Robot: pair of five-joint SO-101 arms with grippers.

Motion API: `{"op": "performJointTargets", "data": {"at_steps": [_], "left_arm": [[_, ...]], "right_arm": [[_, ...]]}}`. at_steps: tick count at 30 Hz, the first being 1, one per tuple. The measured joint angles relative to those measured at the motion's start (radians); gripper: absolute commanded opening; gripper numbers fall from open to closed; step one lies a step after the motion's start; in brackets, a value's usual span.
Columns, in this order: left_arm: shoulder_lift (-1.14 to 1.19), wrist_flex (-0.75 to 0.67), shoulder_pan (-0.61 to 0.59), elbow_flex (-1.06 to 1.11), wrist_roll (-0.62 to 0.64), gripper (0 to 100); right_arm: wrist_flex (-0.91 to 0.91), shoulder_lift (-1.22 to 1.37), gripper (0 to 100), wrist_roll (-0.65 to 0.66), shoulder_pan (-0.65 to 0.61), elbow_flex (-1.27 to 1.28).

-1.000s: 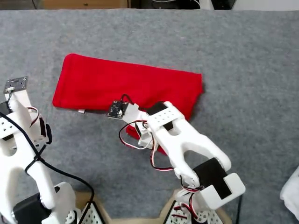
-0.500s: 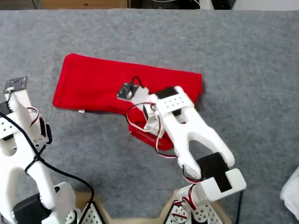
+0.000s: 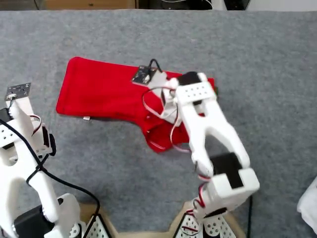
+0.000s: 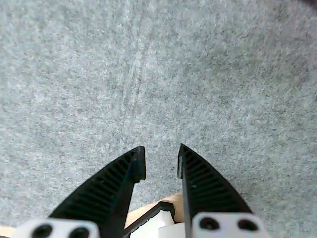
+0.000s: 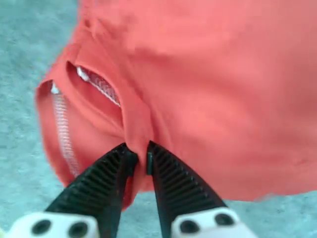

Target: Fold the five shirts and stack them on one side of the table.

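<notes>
A red shirt [image 3: 99, 94] lies folded into a long strip across the middle of the grey table [image 3: 257, 64]. Its near right corner is bunched and lifted [image 3: 161, 136]. In the right wrist view my right gripper [image 5: 140, 153] is shut on a fold of the red shirt [image 5: 213, 99], beside a hem with white stitching [image 5: 96, 84]. In the high view the right arm [image 3: 198, 109] hangs over the shirt's right end and hides the pinched spot. My left gripper [image 4: 161, 161] is open over bare grey table, with nothing between its fingers. The left arm [image 3: 22, 134] stands at the near left, apart from the shirt.
A piece of white cloth [image 3: 309, 201] pokes in at the table's near right edge. Bare grey table lies to the far side and to the right of the shirt. A wooden strip [image 3: 89, 4] runs behind the table's far edge.
The right arm has swung toward the far side, drawing the shirt's near right corner up and over with it. The left arm has kept still.
</notes>
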Motion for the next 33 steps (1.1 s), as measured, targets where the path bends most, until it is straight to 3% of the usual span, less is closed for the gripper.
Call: {"op": "performJointTargets", "data": {"at_steps": [14,23,30,33], "left_arm": [[0.000,0.000,0.000,0.000,0.000,12],[0.000,0.000,0.000,0.000,0.000,12],[0.000,0.000,0.000,0.000,0.000,12],[0.000,0.006,0.000,0.000,0.000,12]], "right_arm": [[0.227,0.408,0.5,0.098,0.043,-0.624],[0.298,0.580,1.7,0.109,0.063,-0.875],[0.330,0.609,24.9,0.126,0.077,-0.914],[0.330,0.609,28.7,0.126,0.081,-0.914]]}}
